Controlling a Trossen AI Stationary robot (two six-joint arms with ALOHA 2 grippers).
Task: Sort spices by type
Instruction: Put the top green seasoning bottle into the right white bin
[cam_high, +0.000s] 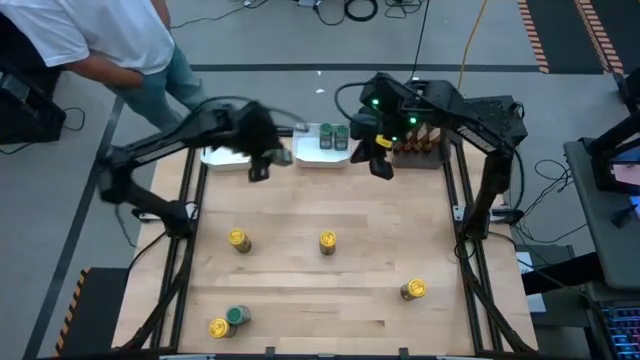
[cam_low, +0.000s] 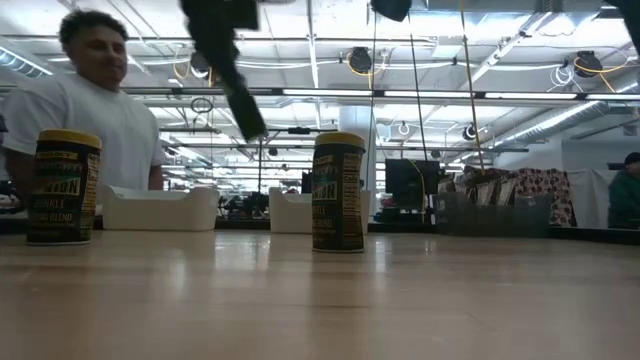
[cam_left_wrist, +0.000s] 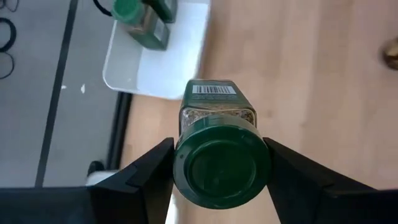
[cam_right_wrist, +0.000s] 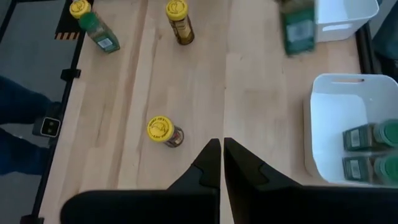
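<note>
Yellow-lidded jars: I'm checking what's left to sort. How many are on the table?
4: one mid-left, one mid-table, one right, one at the front-left beside a green-lidded jar. The arms may hide more.

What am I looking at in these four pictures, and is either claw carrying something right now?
Two dark robot arms work over a wooden table. One picture looks straight down, one looks level across the tabletop, and two come from cameras on each wrist. The left claw is clamped on a green-lidded jar, carried near the white trays at the far edge. The middle tray already holds green-lidded jars. The right claw is shut and empty, above the table near the trays. Yellow-lidded jars and one more green-lidded jar stand on the table. A person stands beyond it.
</note>
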